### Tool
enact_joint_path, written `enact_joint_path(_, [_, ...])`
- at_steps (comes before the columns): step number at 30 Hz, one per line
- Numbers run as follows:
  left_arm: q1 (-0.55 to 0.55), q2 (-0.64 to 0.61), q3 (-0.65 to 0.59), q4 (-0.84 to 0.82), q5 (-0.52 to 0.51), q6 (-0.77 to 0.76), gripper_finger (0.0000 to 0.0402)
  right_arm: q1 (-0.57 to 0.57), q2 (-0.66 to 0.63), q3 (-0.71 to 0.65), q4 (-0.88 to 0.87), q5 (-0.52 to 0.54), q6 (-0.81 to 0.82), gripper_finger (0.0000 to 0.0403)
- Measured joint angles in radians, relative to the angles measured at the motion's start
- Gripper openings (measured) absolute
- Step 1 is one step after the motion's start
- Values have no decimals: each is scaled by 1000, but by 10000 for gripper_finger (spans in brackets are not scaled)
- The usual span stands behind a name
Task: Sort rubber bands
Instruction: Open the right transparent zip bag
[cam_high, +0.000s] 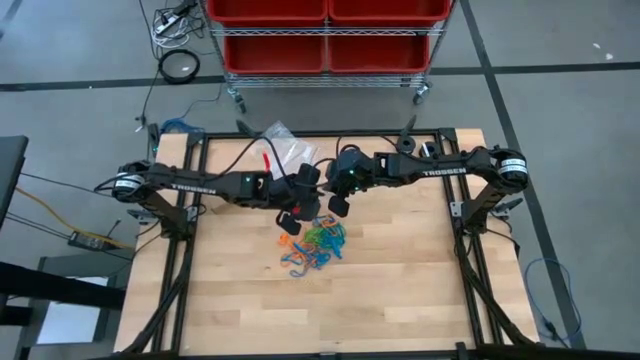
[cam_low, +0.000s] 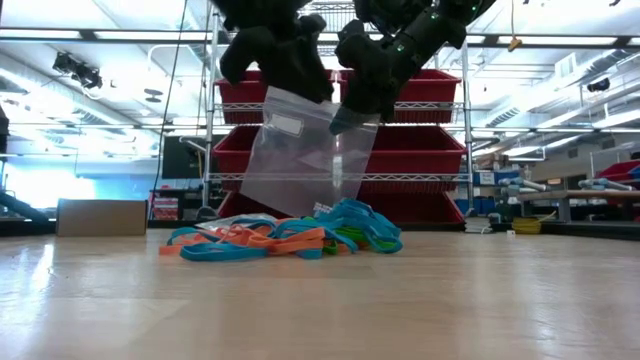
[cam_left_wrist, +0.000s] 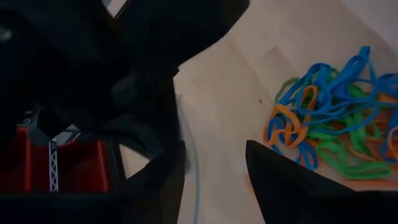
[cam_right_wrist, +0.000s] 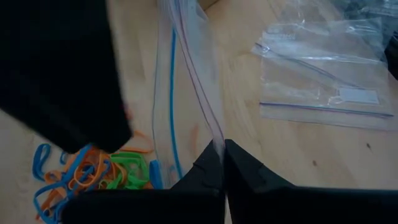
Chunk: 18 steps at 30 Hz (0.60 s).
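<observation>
- The rubber bands (cam_high: 312, 243) are heaped in one tangled pile of orange, blue and green loops on the wooden table (cam_high: 400, 300); this pile is taken as the landmark for what follows.
- The bands are judged to be very light, soft and stretchy. Because the loops are interlaced, neighbours are likely to be dragged along when one is lifted.
- A single loop is best taken at a strand lying free at the pile's edge, pinched across its thin width, rather than from the knotted middle.
- A clear zip bag (cam_low: 300, 150) is held hanging just above and behind the pile, with its lower edge close to the bands. No bands can be made out inside it from the low view.
- The right gripper (cam_right_wrist: 222, 163) is clamped on the upper rim of that bag, above the pile, its fingers pressed together on the thin film.
- The left gripper (cam_left_wrist: 214, 177) is seen beside the bag, also above the pile, with its fingers parted and nothing between them.
- More clear bags (cam_right_wrist: 323, 87) lie flat on the table beyond the pile, towards the far edge. They appear empty apart from something red (cam_high: 266, 160) seen at them in the high view.
- The bag film is judged slippery and limp, so its mouth may sag shut when held at one point only.
</observation>
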Motion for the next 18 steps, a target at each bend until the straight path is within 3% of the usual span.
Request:
enact_joint_path(9, [18,0,0,25,-58,-21,178,0,0,0,2,0,0,0])
enact_joint_path(18, [41,23,-10,1,7,-52,178,0,0,0,4,0,6,0])
